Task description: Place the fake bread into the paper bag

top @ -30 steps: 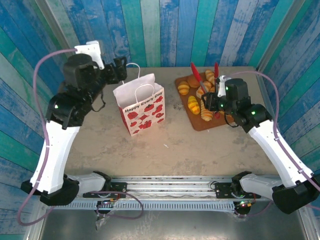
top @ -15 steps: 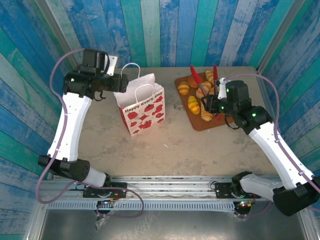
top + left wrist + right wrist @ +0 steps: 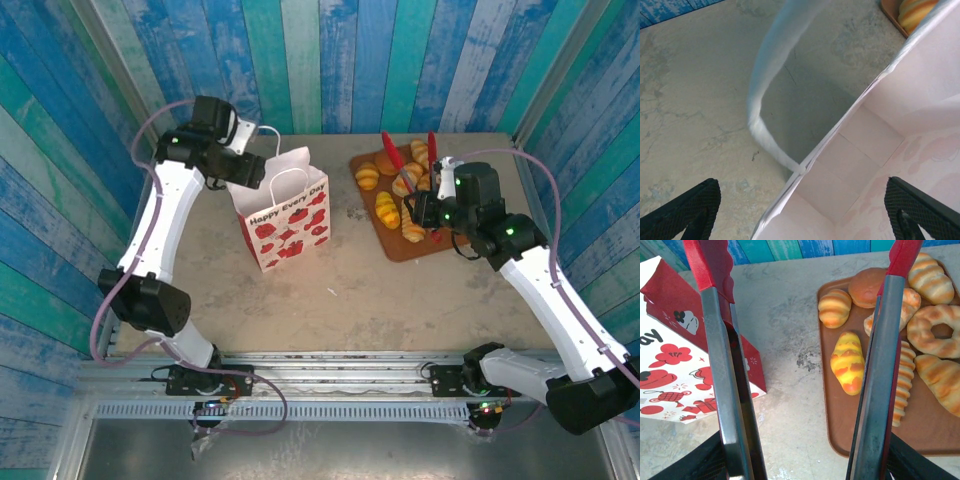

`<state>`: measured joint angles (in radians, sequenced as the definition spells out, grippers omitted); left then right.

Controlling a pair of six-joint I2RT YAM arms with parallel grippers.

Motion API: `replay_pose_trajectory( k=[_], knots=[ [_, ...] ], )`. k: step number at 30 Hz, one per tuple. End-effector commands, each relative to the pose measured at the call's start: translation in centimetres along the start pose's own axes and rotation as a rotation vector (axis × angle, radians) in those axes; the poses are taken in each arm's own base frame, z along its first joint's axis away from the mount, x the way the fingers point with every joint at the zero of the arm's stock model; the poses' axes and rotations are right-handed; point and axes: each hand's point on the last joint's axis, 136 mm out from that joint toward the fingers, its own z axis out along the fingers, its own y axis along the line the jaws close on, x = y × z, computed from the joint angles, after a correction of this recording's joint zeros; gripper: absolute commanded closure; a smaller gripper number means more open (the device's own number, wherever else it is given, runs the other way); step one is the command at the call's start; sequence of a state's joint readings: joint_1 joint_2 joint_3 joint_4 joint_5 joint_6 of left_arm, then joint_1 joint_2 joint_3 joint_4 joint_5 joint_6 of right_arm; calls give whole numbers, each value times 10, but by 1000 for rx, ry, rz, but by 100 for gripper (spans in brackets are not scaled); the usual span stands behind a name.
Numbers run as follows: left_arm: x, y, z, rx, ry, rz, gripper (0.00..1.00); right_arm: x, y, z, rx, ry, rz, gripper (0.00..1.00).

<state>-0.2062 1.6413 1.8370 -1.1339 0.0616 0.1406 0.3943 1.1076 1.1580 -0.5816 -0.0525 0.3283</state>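
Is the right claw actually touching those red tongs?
Touching. Right wrist view: the right gripper squeezes the red tongs, a black finger against each arm.

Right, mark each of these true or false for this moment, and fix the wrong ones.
1. The paper bag stands upright on the table. True.
2. The right gripper holds the red tongs. True.
3. The red tongs clamp a pastry. False: their arms stand apart with nothing between them.
4. The fake bread lies on the bare table. False: it lies on the brown tray.
5. The left gripper is shut. False: it is open at the bag's rim.
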Motion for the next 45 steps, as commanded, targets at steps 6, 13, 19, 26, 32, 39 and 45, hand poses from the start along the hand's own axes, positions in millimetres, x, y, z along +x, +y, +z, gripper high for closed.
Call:
replay_pose_trajectory(
  k=[6, 13, 19, 26, 32, 39, 45],
  knots=[
    [-9, -5, 26, 63, 4, 44, 23, -5, 2, -1, -21, -31, -6, 40],
    [-9, -5, 33, 69, 13, 44, 43, -6, 2, 0, -24, -31, -4, 40],
    [-8, -8, 29, 88, 7, 41, 71, -5, 2, 0, -23, -31, -2, 41],
    [-16, -17, 2, 121, -81, -2, 98, -6, 3, 0, -28, -33, 1, 42],
    [-23, -26, -34, 163, -194, -183, 100, -8, 3, -1, -29, -39, 5, 43],
    [-10, -25, -64, 117, -297, -458, 100, -12, 2, -4, -16, -52, 8, 44],
    [-3, -47, -83, 112, -330, -518, 100, -12, 2, -2, -14, -41, 8, 44]
  ],
)
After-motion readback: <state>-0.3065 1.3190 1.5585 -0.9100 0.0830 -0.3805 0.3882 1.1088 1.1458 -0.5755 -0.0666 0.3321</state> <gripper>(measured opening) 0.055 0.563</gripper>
